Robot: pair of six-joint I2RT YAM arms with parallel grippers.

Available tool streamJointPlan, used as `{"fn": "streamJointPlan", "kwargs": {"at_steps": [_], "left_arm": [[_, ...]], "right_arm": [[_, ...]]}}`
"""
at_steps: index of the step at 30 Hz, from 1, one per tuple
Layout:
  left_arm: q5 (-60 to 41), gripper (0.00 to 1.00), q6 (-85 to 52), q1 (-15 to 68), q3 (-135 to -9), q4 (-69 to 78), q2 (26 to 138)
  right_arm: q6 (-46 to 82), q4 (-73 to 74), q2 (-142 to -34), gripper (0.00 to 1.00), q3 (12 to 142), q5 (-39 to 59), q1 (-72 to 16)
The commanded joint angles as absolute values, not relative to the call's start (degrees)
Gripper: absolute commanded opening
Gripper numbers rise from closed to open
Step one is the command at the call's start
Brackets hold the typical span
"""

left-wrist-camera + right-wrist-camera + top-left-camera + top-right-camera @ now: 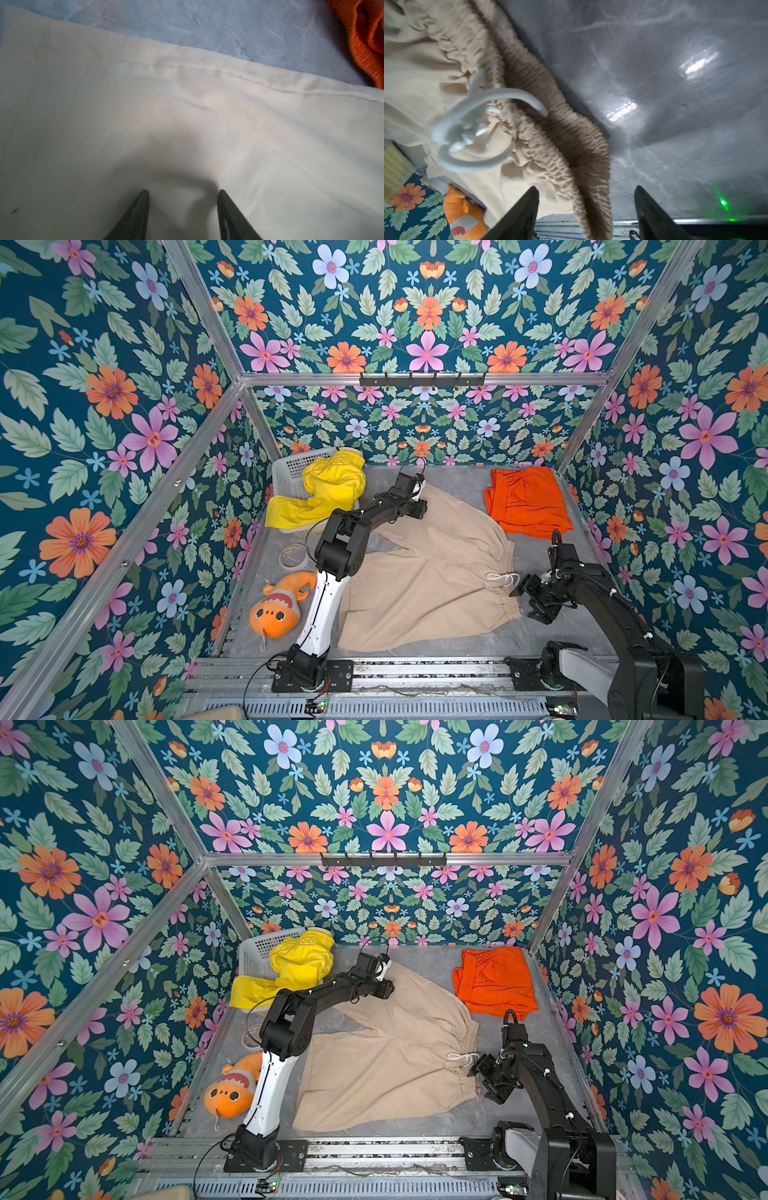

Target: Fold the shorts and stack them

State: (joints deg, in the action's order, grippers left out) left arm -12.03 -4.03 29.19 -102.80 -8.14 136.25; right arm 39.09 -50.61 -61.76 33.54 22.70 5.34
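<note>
Beige shorts (428, 572) spread flat, left pincer (183, 191) apart over a leg — right pincer (586, 187) apart at waistband (554, 124)

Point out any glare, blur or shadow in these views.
Right wrist view: bright glare patches on the table, drawstring blurred. Left wrist view: soft, dark shadow on the beige shorts ahead of the left end effector. Both top views: sharp, evenly lit.

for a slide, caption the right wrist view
Open right gripper poised over the gathered waistband of the beige shorts, white drawstring alongside
</note>
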Motion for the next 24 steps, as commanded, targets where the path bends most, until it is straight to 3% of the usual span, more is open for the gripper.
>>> {"fn": "streamJointPlan", "kwargs": {"at_steps": [1, 7, 19, 24], "left_arm": [[-11.0, 0.55, -3.1, 28.6, -104.9, -14.9, 138.0], [-10.8, 0.57, -1.8, 28.2, -107.9, -15.5, 138.0], [-10.4, 0.58, -2.5, 28.2, -105.0, -13.9, 133.1], [-10.3, 0.58, -4.0, 28.2, -103.2, -15.3, 128.9]], "right_arm": [[41.2, -48.5, -61.4, 0.73, 32.0, 26.5, 4.8], [44.0, -38.7, -64.2, 0.72, 29.6, 36.5, 3.0], [47.0, -38.9, -65.5, 0.69, 28.4, 34.7, -3.6], [47.4, -38.1, -65.3, 0.31, 28.6, 33.5, -3.6]]}}
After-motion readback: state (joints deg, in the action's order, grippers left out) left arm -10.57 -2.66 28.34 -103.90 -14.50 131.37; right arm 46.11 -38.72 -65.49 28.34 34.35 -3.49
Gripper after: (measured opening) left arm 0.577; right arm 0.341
